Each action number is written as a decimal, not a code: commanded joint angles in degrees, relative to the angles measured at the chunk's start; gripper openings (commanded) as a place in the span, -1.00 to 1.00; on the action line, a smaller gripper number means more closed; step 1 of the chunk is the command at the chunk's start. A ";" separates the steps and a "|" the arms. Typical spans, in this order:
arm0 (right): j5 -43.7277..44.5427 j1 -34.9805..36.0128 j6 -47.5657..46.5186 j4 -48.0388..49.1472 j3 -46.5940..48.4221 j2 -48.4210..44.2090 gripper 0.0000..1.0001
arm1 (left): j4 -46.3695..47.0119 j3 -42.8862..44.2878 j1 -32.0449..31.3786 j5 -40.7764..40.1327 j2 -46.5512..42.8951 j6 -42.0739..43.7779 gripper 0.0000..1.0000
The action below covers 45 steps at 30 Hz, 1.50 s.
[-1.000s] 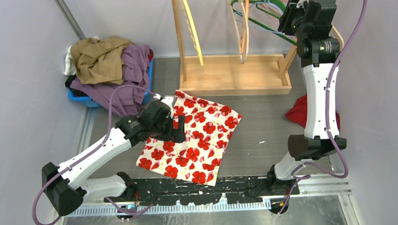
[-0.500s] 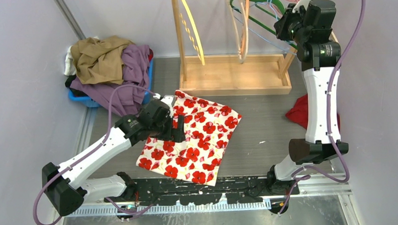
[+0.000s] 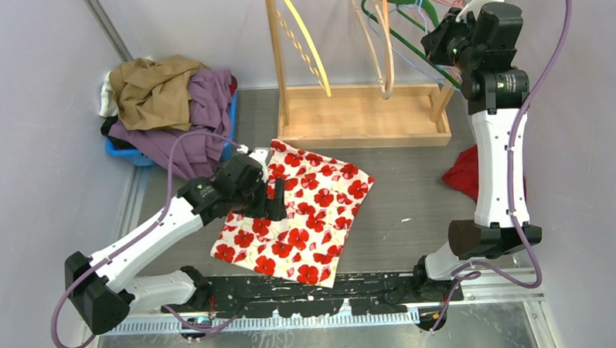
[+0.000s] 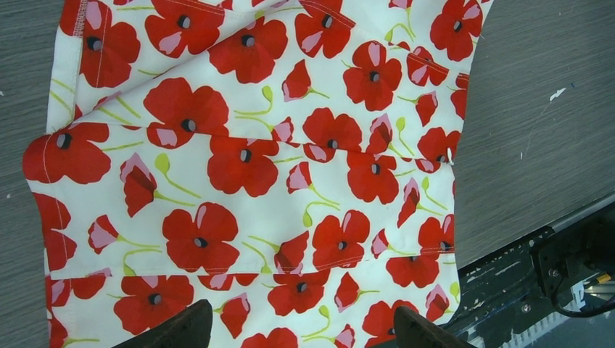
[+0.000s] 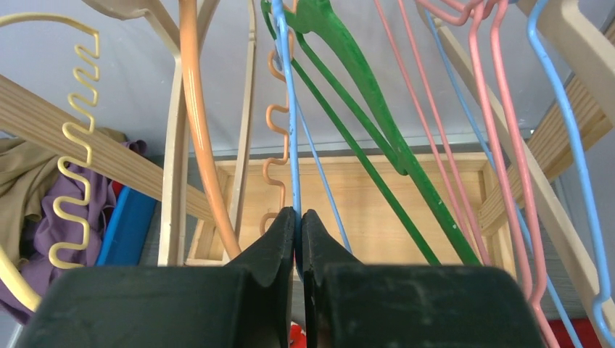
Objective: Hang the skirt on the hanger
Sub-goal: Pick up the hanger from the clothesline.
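The skirt [image 3: 310, 212], white with red poppies, lies flat on the grey table; it fills the left wrist view [image 4: 254, 167]. My left gripper [image 3: 275, 200] hovers over the skirt's left part, open and empty, with fingertips [image 4: 178, 330] wide apart. My right gripper [image 3: 442, 42] is raised at the rack, back right. In the right wrist view it [image 5: 298, 214] is shut on the thin wire of a blue hanger [image 5: 287, 94], which hangs among other hangers.
A wooden rack [image 3: 362, 116] stands at the back with green [image 5: 362, 94], pink [image 5: 500, 123], orange [image 5: 199, 130] and yellow wavy [image 5: 72, 145] hangers. A blue basket [image 3: 134, 155] of clothes sits back left. A red cloth [image 3: 463, 172] lies by the right arm.
My right gripper has shifted slightly left at the rack with the blue hanger, and the hangers have swung. The left arm and skirt have not moved.
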 commanded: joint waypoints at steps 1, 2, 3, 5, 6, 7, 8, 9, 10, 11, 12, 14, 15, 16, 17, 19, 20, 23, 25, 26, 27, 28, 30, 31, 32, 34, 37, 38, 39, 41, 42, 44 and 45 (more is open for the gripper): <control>0.84 -0.39 5.06 4.47 -2.84 -1.35 -0.97 | -0.16 0.52 0.34 0.47 -1.58 0.04 0.81; 1.19 -0.40 6.31 5.55 -3.83 -1.43 -0.97 | -0.18 0.50 0.37 0.49 -1.54 -0.03 0.81; 1.24 -0.37 7.69 7.91 -5.05 -1.66 -0.97 | -0.08 0.39 0.33 0.50 -1.69 -0.20 0.81; 0.02 -0.40 10.05 11.41 -7.45 -2.04 -0.97 | 0.15 0.19 0.33 0.46 -1.97 -0.31 0.81; -1.62 -0.37 10.98 12.97 -8.08 -1.88 -0.97 | 0.16 0.12 0.37 0.48 -2.04 -0.32 0.81; -3.94 -0.41 11.77 13.72 -7.93 -1.46 -0.97 | 0.10 0.08 0.36 0.47 -2.10 -0.32 0.80; -5.03 -0.43 12.36 13.72 -7.18 -0.81 -0.97 | 0.04 0.00 0.38 0.32 -2.10 -0.32 0.80; -6.55 -0.42 12.84 13.80 -6.52 -0.37 -0.97 | 0.00 0.03 0.39 0.25 -2.08 -0.25 0.81; -6.93 -0.31 13.22 14.03 -6.20 -0.26 -0.97 | -0.01 -0.06 0.39 0.14 -2.18 -0.23 0.81; -6.72 -0.29 13.57 14.59 -6.17 -0.36 -0.97 | -0.01 -0.22 0.42 0.13 -2.21 -0.20 0.81; -6.56 -0.28 13.93 15.55 -6.51 -0.69 -0.97 | 0.11 -0.33 0.46 0.18 -2.27 -0.21 0.80; -6.25 -0.28 14.55 16.90 -6.71 -1.12 -0.97 | 0.41 -0.60 0.48 0.39 -2.26 -0.23 0.81; -6.32 -0.28 14.70 16.88 -6.01 -0.89 -0.97 | 0.50 -0.65 0.51 0.46 -2.28 -0.29 0.80; -6.32 -0.21 14.75 16.44 -5.23 -0.54 -0.97 | 0.58 -0.75 0.52 0.49 -2.28 -0.31 0.80; -6.26 -0.20 14.73 16.21 -4.74 -0.36 -0.97 | 0.67 -0.92 0.55 0.44 -2.32 -0.32 0.81; -6.20 -0.22 14.64 16.21 -4.77 -0.38 -0.97 | 0.92 -1.39 0.60 0.44 -2.65 -0.47 0.81; -6.19 -0.20 14.57 16.29 -5.04 -0.46 -0.97 | 1.05 -1.54 0.60 0.42 -2.79 -0.57 0.80; -6.49 0.03 14.46 16.48 -5.67 -0.17 -0.97 | 1.33 -2.11 0.62 0.46 -3.05 -0.80 0.80; -6.64 0.30 14.86 17.49 -6.60 -0.01 -0.97 | 2.10 -2.81 0.72 0.64 -3.32 -0.97 0.80; -6.38 0.66 14.97 17.71 -6.77 0.27 -0.97 | 2.32 -3.09 0.70 0.70 -3.39 -1.01 0.80; -5.86 1.17 14.74 17.73 -6.68 0.61 -0.97 | 2.43 -3.21 0.75 0.86 -3.38 -1.02 0.80; -4.69 1.73 14.46 17.80 -6.59 0.93 -0.97 | 2.43 -3.26 0.82 0.96 -3.34 -1.02 0.80; 0.09 3.76 12.59 17.34 -6.50 1.15 -0.97 | 2.38 -3.22 0.84 0.98 -3.29 -0.89 0.80; 2.16 4.78 11.15 17.44 -6.63 0.89 -0.97 | 2.32 -3.26 0.93 1.00 -3.40 -0.78 0.80; 3.63 5.60 10.37 18.01 -7.09 0.57 -0.97 | 2.24 -3.22 1.11 0.98 -3.49 -0.72 0.80; 5.83 6.70 9.41 19.31 -7.71 0.02 -0.97 | 2.19 -3.25 1.27 1.05 -3.58 -0.60 0.81; 8.39 7.31 8.71 20.66 -7.75 -0.25 -0.97 | 2.35 -3.44 1.54 1.20 -3.58 -0.51 0.80; 9.50 7.40 8.57 20.86 -7.51 -0.29 -0.97 | 2.40 -3.62 1.57 1.33 -3.60 -0.49 0.80; 10.47 7.63 8.35 21.34 -7.51 -0.44 -0.97 | 2.44 -3.68 1.64 1.39 -3.58 -0.49 0.80; 13.92 8.22 7.34 22.26 -7.58 -1.02 -0.97 | 2.61 -3.86 1.76 1.46 -3.60 -0.49 0.80; 15.45 8.55 6.87 22.36 -7.44 -1.32 -0.97 | 2.58 -3.94 1.86 1.43 -3.60 -0.41 0.80; 18.07 8.85 6.35 22.43 -7.24 -1.99 -0.97 | 2.67 -3.94 1.95 1.59 -3.60 -0.33 0.80; 18.99 8.86 6.04 22.06 -6.94 -2.24 -0.97 | 2.66 -3.94 2.05 1.66 -3.49 -0.32 0.80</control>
